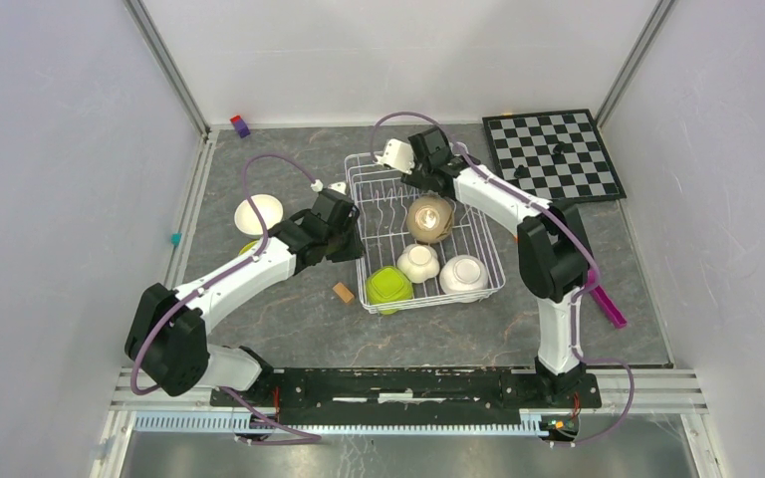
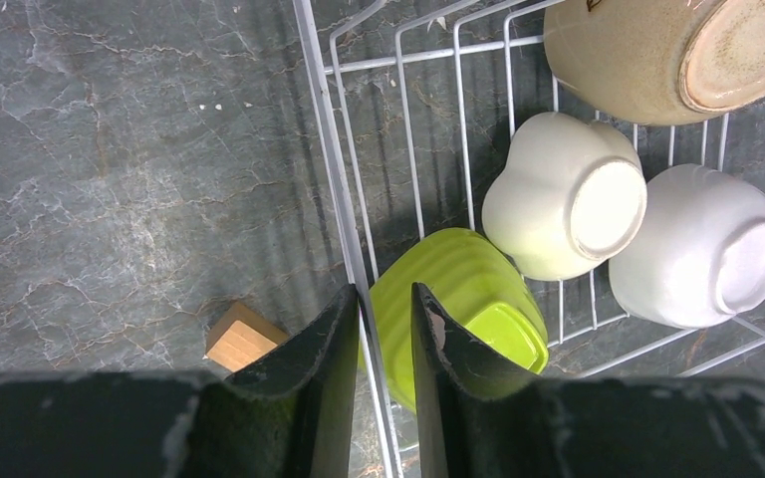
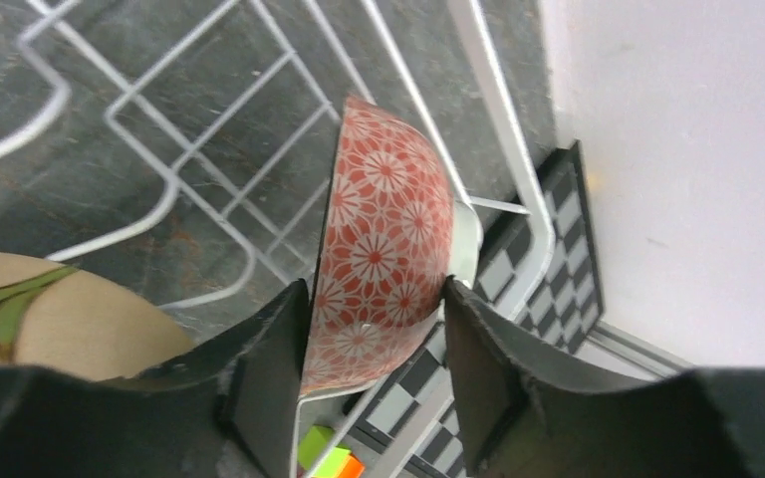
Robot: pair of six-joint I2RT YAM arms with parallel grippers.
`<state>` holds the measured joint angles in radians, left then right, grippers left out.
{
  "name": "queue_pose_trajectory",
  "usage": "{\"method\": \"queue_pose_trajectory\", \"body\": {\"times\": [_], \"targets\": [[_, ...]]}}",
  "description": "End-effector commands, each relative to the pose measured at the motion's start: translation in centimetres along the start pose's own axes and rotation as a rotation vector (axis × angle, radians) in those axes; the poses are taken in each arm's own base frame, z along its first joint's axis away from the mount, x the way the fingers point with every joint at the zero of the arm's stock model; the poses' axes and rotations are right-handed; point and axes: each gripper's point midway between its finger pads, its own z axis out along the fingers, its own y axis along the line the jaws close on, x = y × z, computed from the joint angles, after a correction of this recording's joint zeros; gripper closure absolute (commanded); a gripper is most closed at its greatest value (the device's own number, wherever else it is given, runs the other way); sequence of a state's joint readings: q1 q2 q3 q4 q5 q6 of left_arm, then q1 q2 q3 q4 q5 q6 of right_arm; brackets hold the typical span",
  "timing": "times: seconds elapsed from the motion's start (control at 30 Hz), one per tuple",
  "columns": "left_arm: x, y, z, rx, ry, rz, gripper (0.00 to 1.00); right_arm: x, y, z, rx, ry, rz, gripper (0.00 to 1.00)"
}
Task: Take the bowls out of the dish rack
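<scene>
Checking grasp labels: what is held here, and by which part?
Right jaws bracket the red floral bowl, mouth side and outer wall; grip unconfirmed. Left jaws: nothing.

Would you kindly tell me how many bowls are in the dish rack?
5: lime green bowl near-left, cream bowl and white bowl beside it, tan bowl mid-rack, red floral bowl far corner between the fingers of the right gripper. Others may be hidden.

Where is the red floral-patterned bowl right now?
The red floral-patterned bowl stands on edge between the fingers of the right gripper in the right wrist view, at the far end of the white wire dish rack, with the black-and-white chessboard just beyond.
</scene>
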<state>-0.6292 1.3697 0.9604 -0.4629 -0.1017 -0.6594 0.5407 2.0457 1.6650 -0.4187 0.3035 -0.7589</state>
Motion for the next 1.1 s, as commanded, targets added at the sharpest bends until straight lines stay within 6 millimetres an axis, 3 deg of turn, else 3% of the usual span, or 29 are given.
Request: {"method": "queue_pose_trajectory", "body": {"times": [0.0,0.3,0.37,0.47,0.6,0.7,0.9,0.97,1.07], "targets": [[-2.1,-1.3,-1.2,0.031,-0.071,-0.017,0.68,-0.4,-4.4,-2.8,0.167,-0.031,0.099,0.49],[-2.3,-0.5,-1.4,-0.005,-0.088,-0.027,0.69,0.3,-4.7,-2.6,0.242,-0.025,0.145,0.83],[-2.3,-0.4,-1.4,-0.011,-0.091,-0.027,0.69,0.2,-4.9,-2.6,0.256,-0.042,0.143,0.8],[-2.3,-0.3,-1.4,-0.016,-0.089,-0.027,0.69,0.0,-4.7,-2.3,0.255,-0.052,0.136,0.65],[-2.2,-0.2,-1.4,-0.018,-0.088,-0.027,0.68,0.1,-4.4,-1.0,0.244,-0.043,0.111,0.57],[-2.1,-0.1,-1.4,-0.022,-0.087,-0.027,0.68,0.3,-4.5,0.0,0.243,-0.031,0.115,0.56],[-2.2,-0.1,-1.4,-0.028,-0.089,-0.028,0.68,0.1,-5.2,0.5,0.276,-0.041,0.12,0.65],[-2.2,-0.1,-1.4,-0.029,-0.089,-0.032,0.67,0.1,-5.6,0.4,0.292,-0.042,0.117,0.75],[-2.4,0.2,-1.5,-0.044,-0.102,-0.037,0.6,0.0,-6.6,0.3,0.328,-0.051,0.127,1.0]]}}
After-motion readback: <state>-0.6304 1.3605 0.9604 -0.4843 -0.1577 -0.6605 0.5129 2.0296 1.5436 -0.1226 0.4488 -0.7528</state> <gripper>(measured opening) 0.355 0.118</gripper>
